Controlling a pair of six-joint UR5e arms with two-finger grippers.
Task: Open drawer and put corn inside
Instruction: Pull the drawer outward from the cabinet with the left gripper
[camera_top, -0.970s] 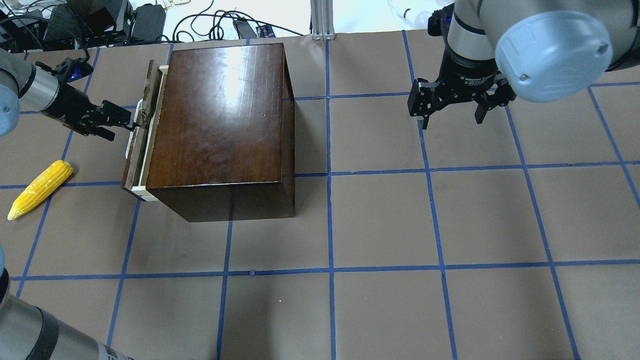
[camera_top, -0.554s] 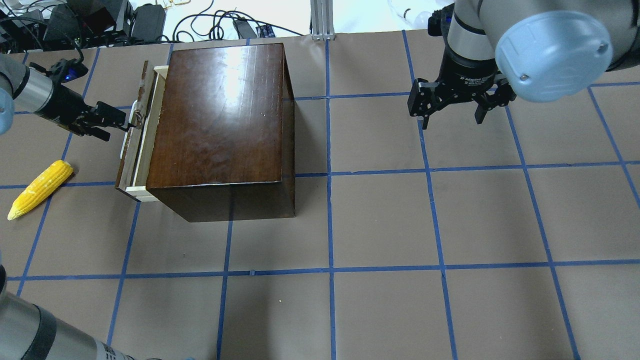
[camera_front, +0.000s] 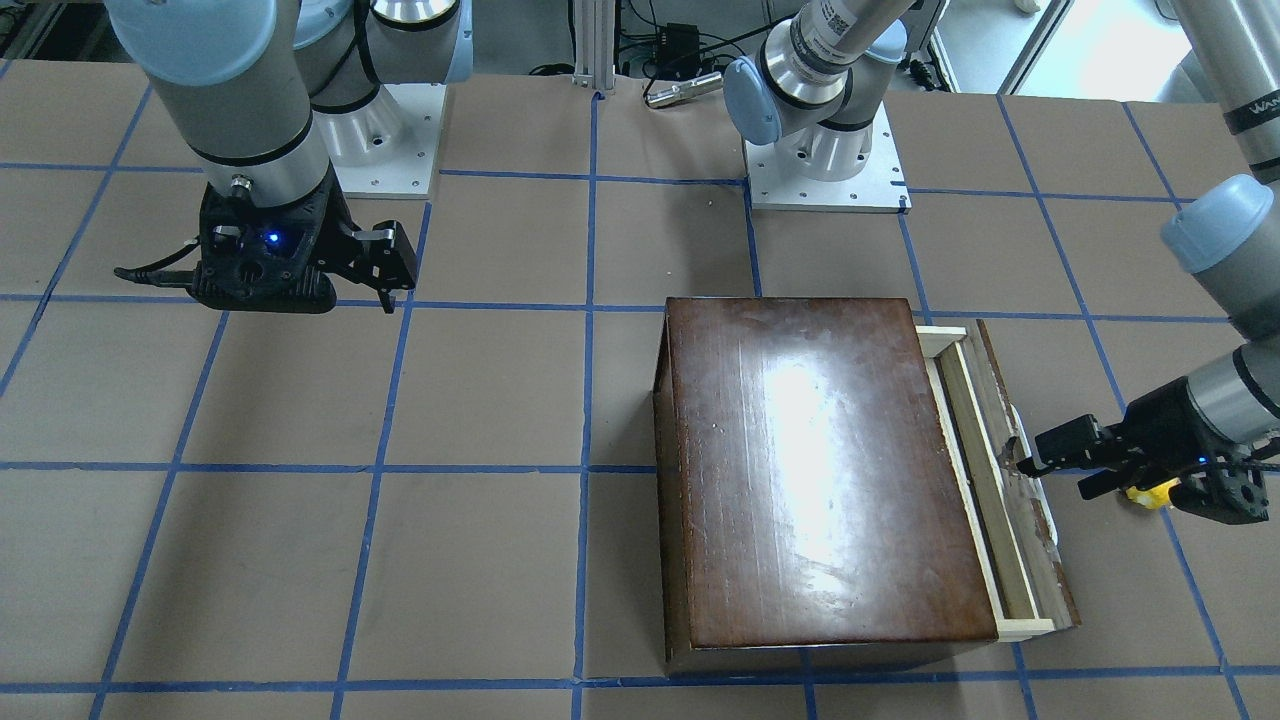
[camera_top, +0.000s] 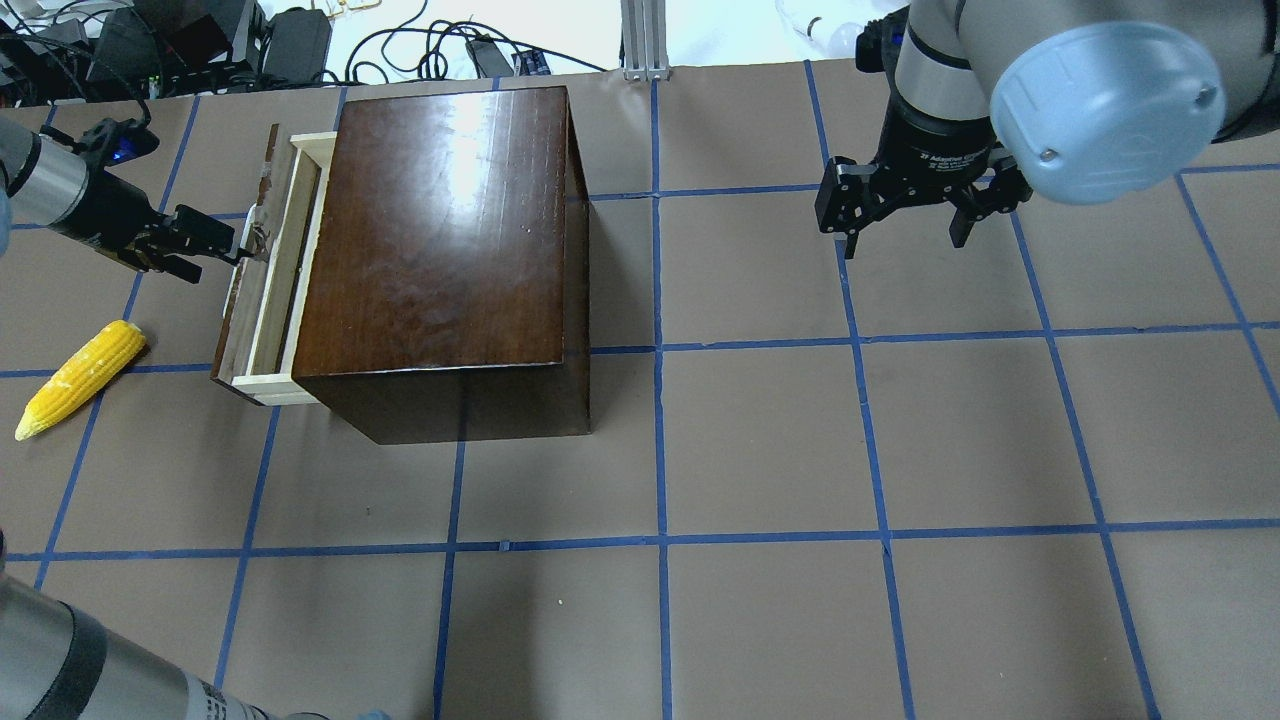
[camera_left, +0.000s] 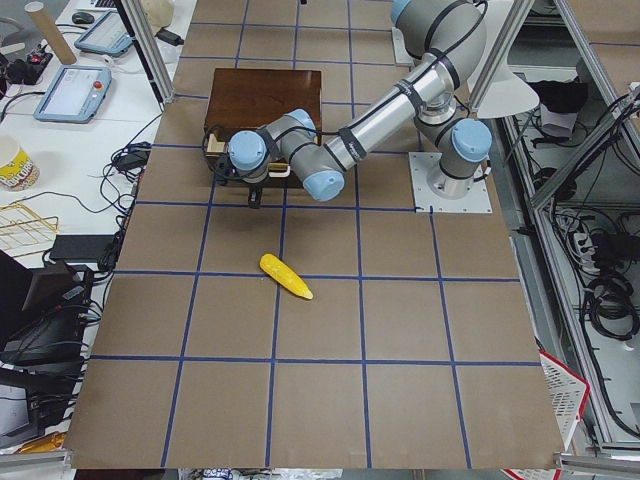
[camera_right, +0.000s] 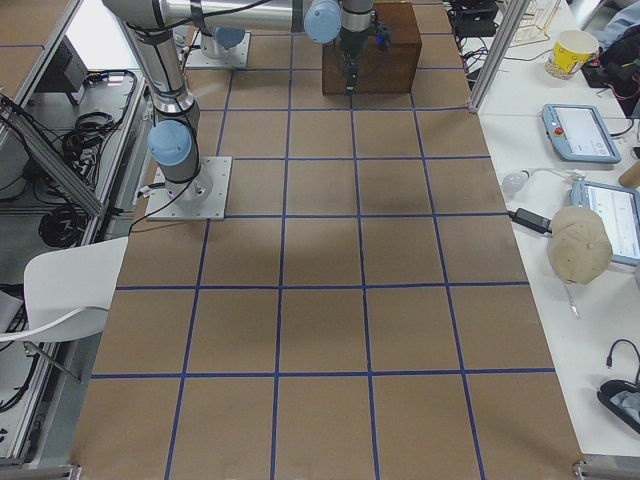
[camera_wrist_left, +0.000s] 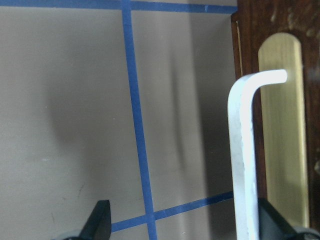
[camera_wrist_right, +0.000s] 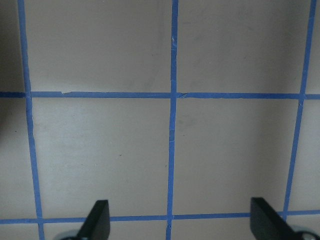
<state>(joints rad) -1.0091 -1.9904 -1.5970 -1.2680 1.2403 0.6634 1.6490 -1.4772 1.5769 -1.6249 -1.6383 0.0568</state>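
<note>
corn (camera_top: 80, 378): lay loose on the counter (camera_top: 760, 440), left of the drawer and clear of both claws. It was a round cob, so I judged it likely to roll if nudged or pinched off-centre.
left claw (camera_top: 216, 260): was open with fingers spread wide. One finger was hooked behind the handle and nothing was clamped. Risk: with a hook only, a pull drifting sideways or upward could let the finger slip off.
handle (camera_wrist_left: 243, 150): was a thin white bar standing off a brass plate (camera_wrist_left: 280, 125). All the load sat at one spot, so the drawer could skew and bind.
drawer (camera_top: 240, 300): was partly out, with the pale inside showing as a narrow strip. I judged the gap too tight for the corn, so more travel was needed. If overpulled, the tray could come right out and tip.
box (camera_top: 440, 230): stood free on the counter with nothing bracing it. A sticky drawer could drag the whole box toward the corn.
right claw (camera_top: 903, 240): was open and empty, hovering over bare counter well right of the box, so it gave no bracing.
writing: "WA…" was cut off on the grey arm tube (camera_front: 1250, 100). The sticker on the left arm was illegible. "Adaptive" read on the right claw's wrist band (camera_top: 948, 158), and the rest was too small.
</note>
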